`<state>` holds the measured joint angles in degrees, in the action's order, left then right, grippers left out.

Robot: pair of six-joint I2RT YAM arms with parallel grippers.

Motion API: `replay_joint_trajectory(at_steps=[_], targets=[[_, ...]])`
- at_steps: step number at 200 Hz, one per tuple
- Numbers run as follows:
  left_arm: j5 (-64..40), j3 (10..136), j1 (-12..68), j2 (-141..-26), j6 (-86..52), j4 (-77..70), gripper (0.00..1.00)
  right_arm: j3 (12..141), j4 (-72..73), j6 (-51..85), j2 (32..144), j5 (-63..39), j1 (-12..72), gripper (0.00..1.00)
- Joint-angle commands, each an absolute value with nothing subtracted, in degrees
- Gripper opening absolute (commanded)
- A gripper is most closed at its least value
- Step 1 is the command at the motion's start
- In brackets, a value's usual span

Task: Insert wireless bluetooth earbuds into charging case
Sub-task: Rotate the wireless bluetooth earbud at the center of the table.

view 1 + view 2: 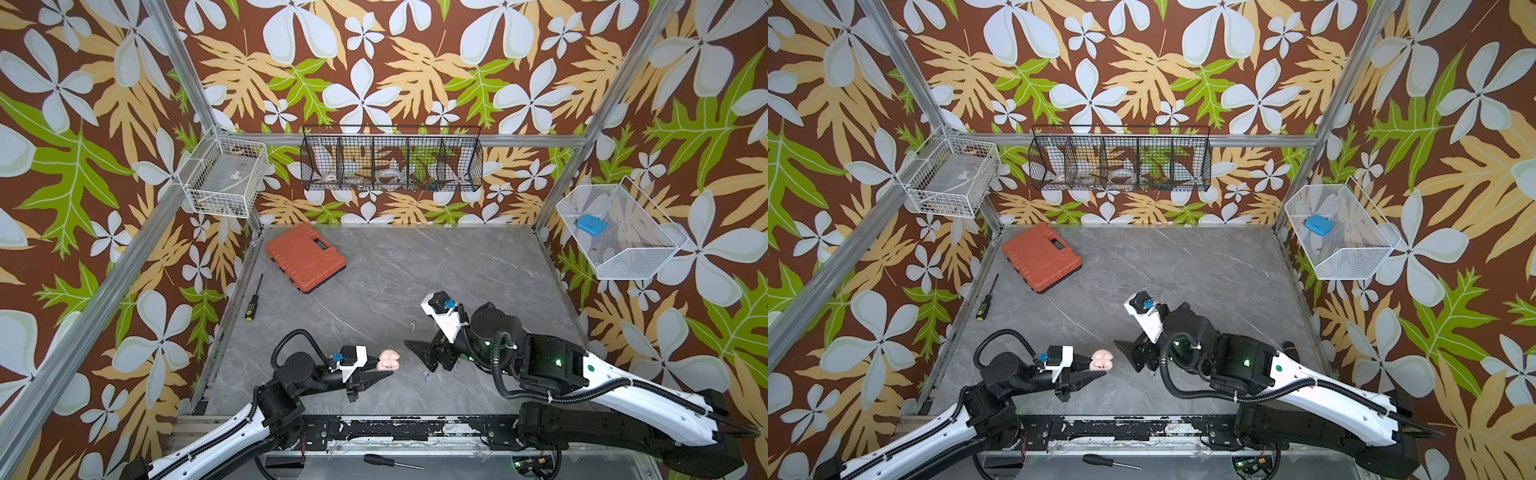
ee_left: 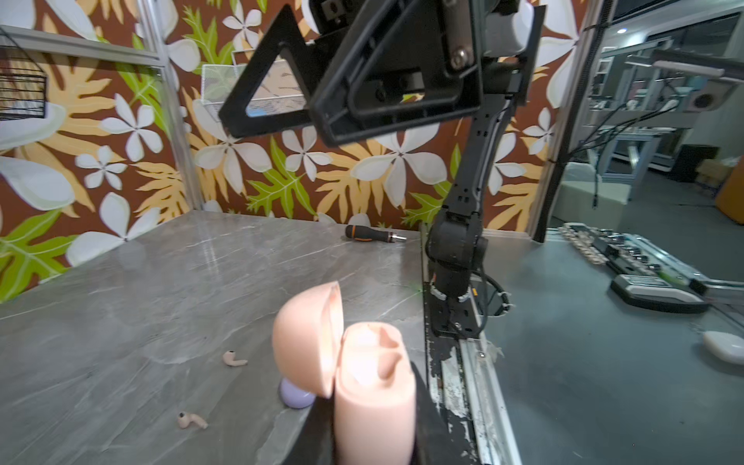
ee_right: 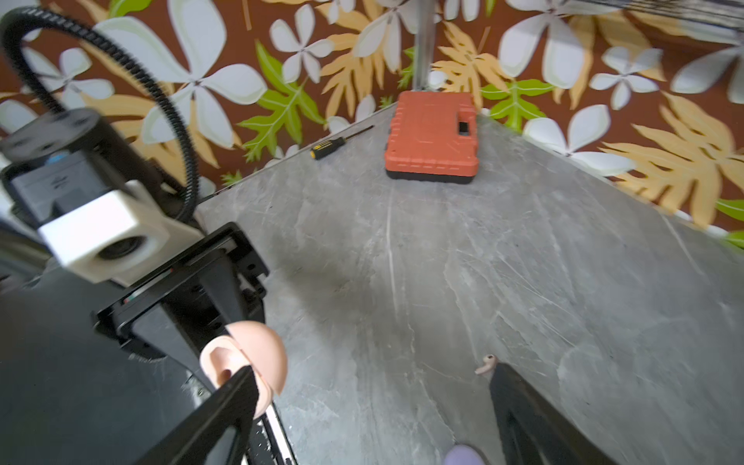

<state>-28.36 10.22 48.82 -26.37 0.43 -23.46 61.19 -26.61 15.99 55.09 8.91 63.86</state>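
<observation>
My left gripper (image 1: 380, 371) (image 2: 374, 437) is shut on the base of a pale pink charging case (image 1: 389, 360) (image 1: 1102, 360) (image 2: 374, 386). The case's lid stands open and both of its wells show empty. Two pink earbuds (image 2: 233, 358) (image 2: 191, 420) lie on the table beyond the case, and one shows in a top view (image 1: 412, 324). My right gripper (image 1: 417, 356) (image 3: 370, 372) hangs open just right of the case, one finger beside a pink earbud (image 3: 486, 367). Under it sits a lavender case (image 2: 296, 394) (image 3: 463, 455), hidden in both top views. A tiny lavender earbud (image 1: 424, 375) lies near the front.
An orange tool case (image 1: 305, 257) lies at the back left with a black screwdriver (image 1: 253, 297) beside it. Another screwdriver (image 1: 392, 461) rests in front of the rail. Wire baskets (image 1: 390, 162) (image 1: 619, 232) hang on the walls.
</observation>
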Motion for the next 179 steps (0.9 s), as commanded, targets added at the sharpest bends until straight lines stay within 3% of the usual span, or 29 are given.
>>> replay_joint_trajectory(at_steps=[1,34,83,179], targets=[[-22.5,10.6,48.8,-26.6,5.3,-25.2,0.0,60.6,-32.0,24.8,54.1,11.0,58.1,0.87],[-21.8,10.2,49.6,-26.0,8.1,-23.2,0.0,56.9,-33.4,29.9,54.6,4.0,46.4,0.75],[-20.0,9.8,54.4,-28.8,10.9,-20.6,0.0,52.8,-30.8,30.9,62.9,-2.8,37.8,0.55],[-20.7,9.2,55.3,-31.1,11.2,-22.4,0.0,55.9,-24.5,27.3,86.8,-1.0,34.2,0.42]])
